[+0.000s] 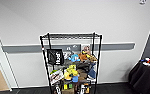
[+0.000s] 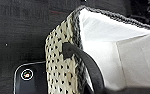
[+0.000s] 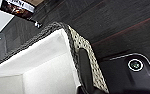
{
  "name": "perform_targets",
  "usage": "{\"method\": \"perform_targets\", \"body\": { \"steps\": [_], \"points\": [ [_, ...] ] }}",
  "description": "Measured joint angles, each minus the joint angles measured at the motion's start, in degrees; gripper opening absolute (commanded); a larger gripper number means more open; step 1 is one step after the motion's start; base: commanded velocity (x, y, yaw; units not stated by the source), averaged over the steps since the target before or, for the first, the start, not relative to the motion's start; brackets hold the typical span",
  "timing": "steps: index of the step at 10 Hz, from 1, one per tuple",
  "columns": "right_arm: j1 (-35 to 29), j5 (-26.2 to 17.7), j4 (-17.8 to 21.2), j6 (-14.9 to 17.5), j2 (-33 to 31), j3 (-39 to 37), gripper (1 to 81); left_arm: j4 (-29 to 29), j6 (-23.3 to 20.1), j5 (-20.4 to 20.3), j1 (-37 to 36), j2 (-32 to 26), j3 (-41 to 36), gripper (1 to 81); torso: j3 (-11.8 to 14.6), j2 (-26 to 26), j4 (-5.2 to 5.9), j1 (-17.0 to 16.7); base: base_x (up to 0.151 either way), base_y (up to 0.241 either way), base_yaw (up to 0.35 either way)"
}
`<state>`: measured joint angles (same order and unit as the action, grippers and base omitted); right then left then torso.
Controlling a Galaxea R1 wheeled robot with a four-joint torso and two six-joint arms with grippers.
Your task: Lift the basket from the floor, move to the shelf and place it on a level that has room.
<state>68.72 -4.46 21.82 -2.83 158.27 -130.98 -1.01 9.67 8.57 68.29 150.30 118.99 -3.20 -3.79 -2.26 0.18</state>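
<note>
1. From our left wrist we look down on the basket (image 2: 66, 65), its black loop handle (image 2: 86, 65) running toward the camera above dark floor (image 2: 18, 32); we cannot tell the jaws' state.
2. Ahead, the shelf (image 1: 71, 65) stands against the wall, its top level (image 1: 72, 35) seemingly bare.
3. Our right wrist looks down the basket's opposite end; grip unclear.

White lettering runs sideways down a black bag (image 1: 55, 56) hanging on the shelf (image 1: 71, 62), too blurred to read. A boxed item (image 1: 56, 76) lower down carries print, also illegible. No other text can be read.
</note>
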Motion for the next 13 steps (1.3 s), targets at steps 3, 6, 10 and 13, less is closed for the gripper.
{"method": "perform_targets", "body": {
  "steps": [3,6,10,13],
  "points": [
    [0.0,0.0,0.0,0.0,0.0,0.0,1.0,0.0,0.0,0.0,0.0,0.0,0.0,1.0,0.0,0.0,0.0,0.0,0.099,0.0,0.0],
    [0.0,0.1,0.0,0.0,0.0,0.0,1.0,0.0,0.0,0.0,0.0,0.0,0.0,1.0,0.0,0.0,0.0,0.0,0.094,0.0,0.0],
    [0.0,0.0,0.0,0.0,-0.1,0.0,1.0,0.0,0.0,0.0,0.0,0.0,0.0,1.0,0.0,0.0,0.0,0.0,0.091,0.05,0.0],
    [0.0,0.0,0.0,0.0,0.2,0.0,1.0,0.0,0.0,0.0,0.0,-0.1,0.0,1.0,0.0,0.0,0.0,0.0,0.09,0.022,0.0]
  ]
}}
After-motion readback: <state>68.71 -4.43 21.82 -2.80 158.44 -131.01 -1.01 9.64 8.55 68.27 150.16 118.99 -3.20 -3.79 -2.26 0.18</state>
